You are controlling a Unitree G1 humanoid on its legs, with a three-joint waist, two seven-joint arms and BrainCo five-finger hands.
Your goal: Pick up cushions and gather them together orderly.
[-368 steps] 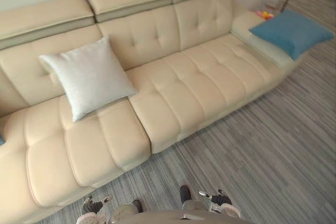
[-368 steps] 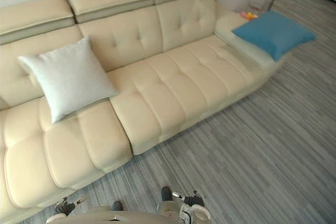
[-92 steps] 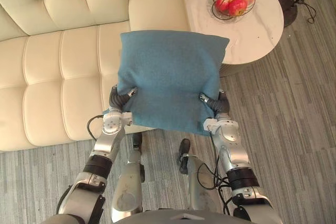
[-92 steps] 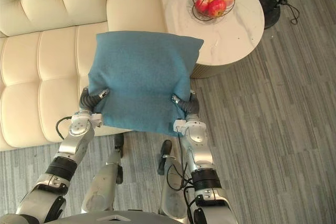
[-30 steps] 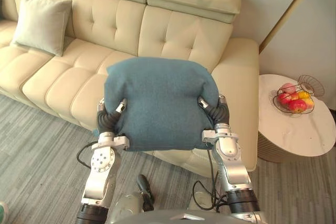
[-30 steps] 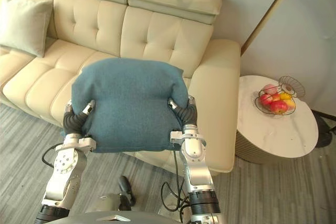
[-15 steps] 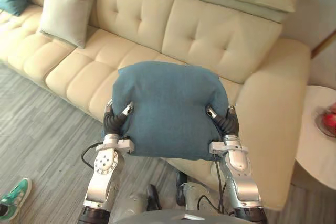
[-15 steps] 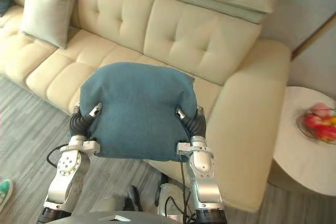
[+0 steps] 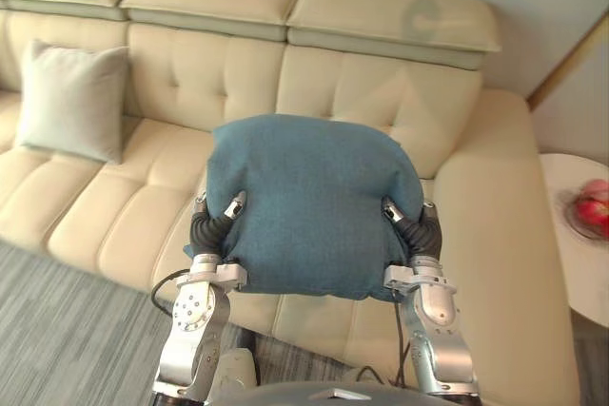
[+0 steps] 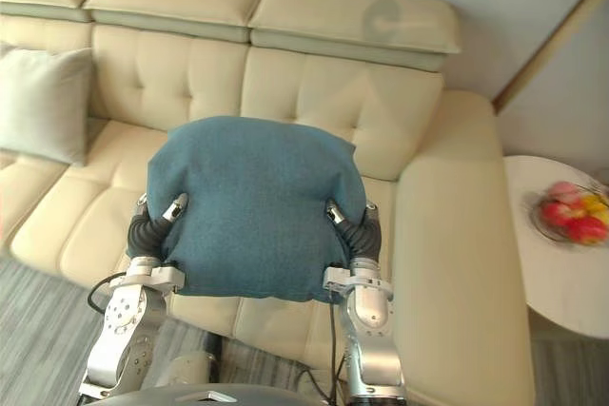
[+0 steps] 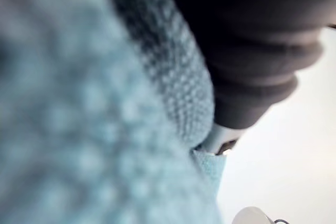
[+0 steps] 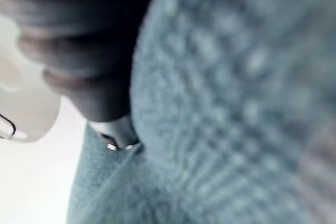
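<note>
While the view has swung round to face the sofa (image 9: 381, 92) more squarely than half a second back, the blue cushion (image 9: 309, 202) hasn't budged in the grip. It's held up flat in front of the sofa's right-hand seats. About halfway up its side edges, the left hand (image 9: 211, 225) and the right hand (image 9: 414, 227) each clamp it, thumbs dug into the front, fingers tucked behind. Further along, the pale grey cushion (image 9: 68, 102) leans on the sofa's backrest near the left end. Just past the sofa's right armrest sits a round side table (image 9: 571, 273) with red fruit (image 9: 592, 211).
</note>
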